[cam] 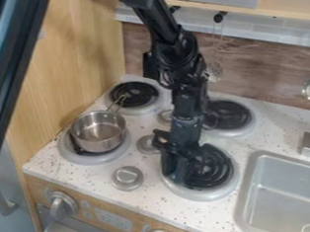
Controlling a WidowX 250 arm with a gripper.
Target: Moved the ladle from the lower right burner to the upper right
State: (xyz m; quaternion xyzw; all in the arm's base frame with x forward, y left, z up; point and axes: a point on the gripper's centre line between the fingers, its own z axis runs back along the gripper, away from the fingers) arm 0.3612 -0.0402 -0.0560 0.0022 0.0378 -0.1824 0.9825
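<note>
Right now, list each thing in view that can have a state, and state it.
Claw: lowered over the lower right burner
Lower right burner: partly hidden by the claw
Upper right burner: partly hidden by the arm
Pot: upright, lidless, on a burner
Whisk: hanging

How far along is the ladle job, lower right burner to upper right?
Done: no step looks clearly finished. In hand: the black gripper is down at the lower right burner, the starting place; whether it holds anything I cannot tell. Left: probably the carry to the upper right burner, farther back, then the release.
</note>
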